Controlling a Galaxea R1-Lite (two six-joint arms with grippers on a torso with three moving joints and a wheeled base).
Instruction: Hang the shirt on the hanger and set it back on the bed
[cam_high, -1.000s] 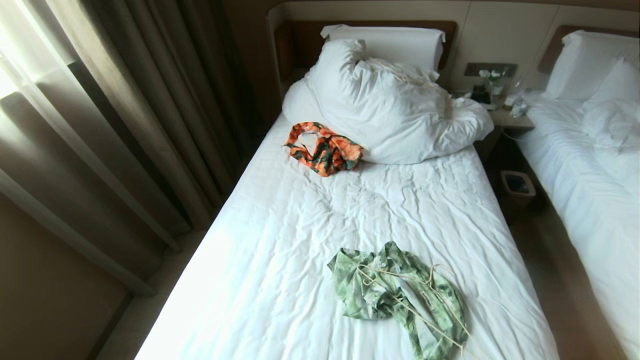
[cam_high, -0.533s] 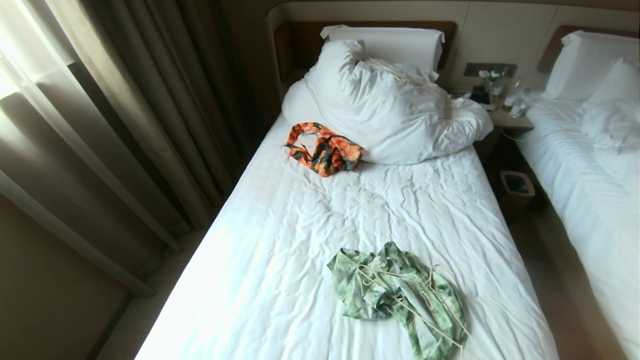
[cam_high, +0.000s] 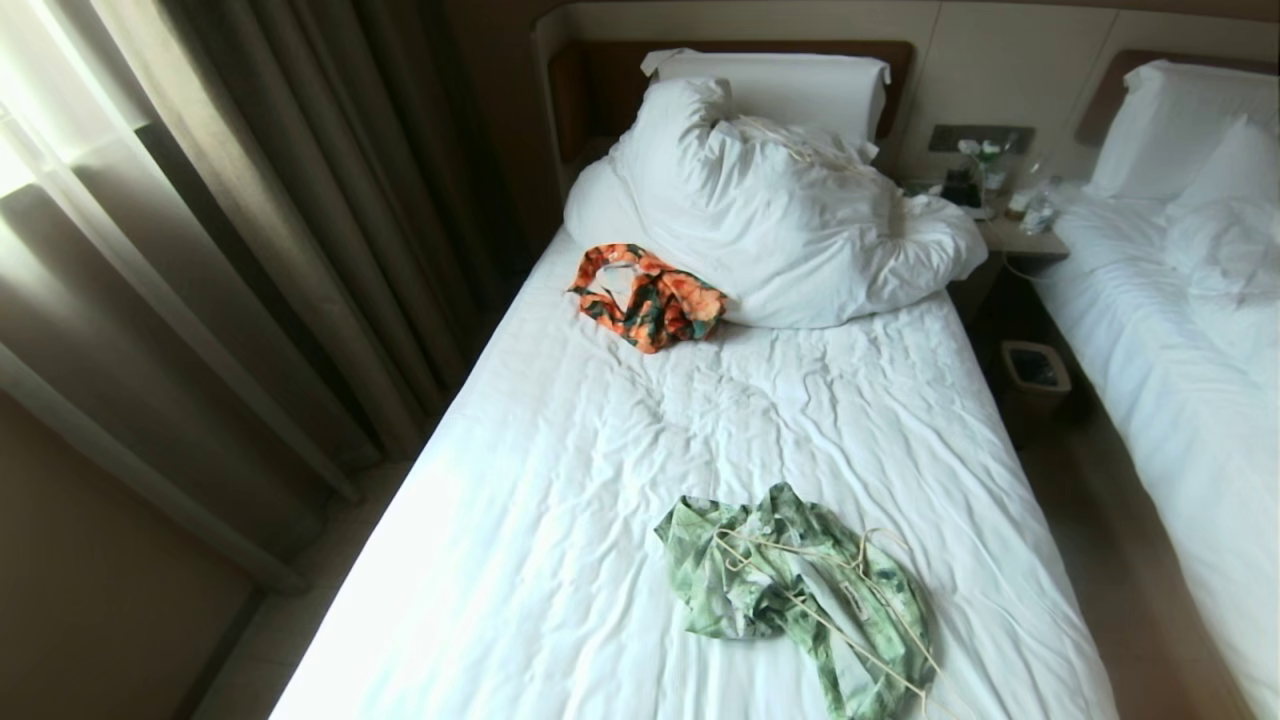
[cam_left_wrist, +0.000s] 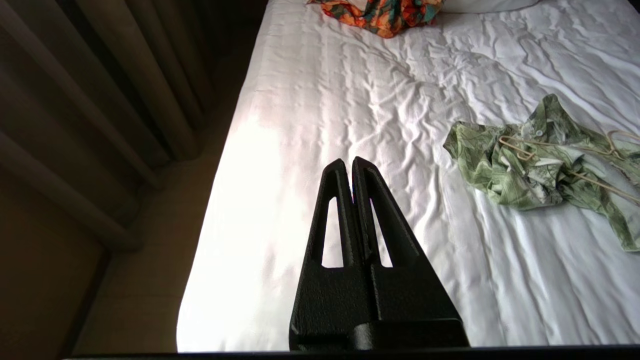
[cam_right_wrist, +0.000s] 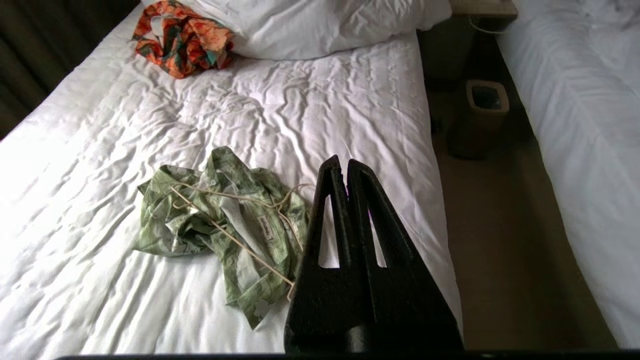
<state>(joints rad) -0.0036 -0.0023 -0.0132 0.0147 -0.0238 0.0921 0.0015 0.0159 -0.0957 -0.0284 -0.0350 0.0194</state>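
The shirt (cam_high: 795, 595) lies crumpled on the bed (cam_high: 600, 480) near its foot, with the hanger (cam_high: 850, 590) on top. Left pincer (cam_left_wrist: 348, 161) and right pincer (cam_right_wrist: 340, 161) hang above the bed, both closed and empty.

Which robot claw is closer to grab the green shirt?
Probably the right claw. It hangs shut just beside the shirt and hanger. The left claw, also shut, sits over bare sheet of the bed, farther away.
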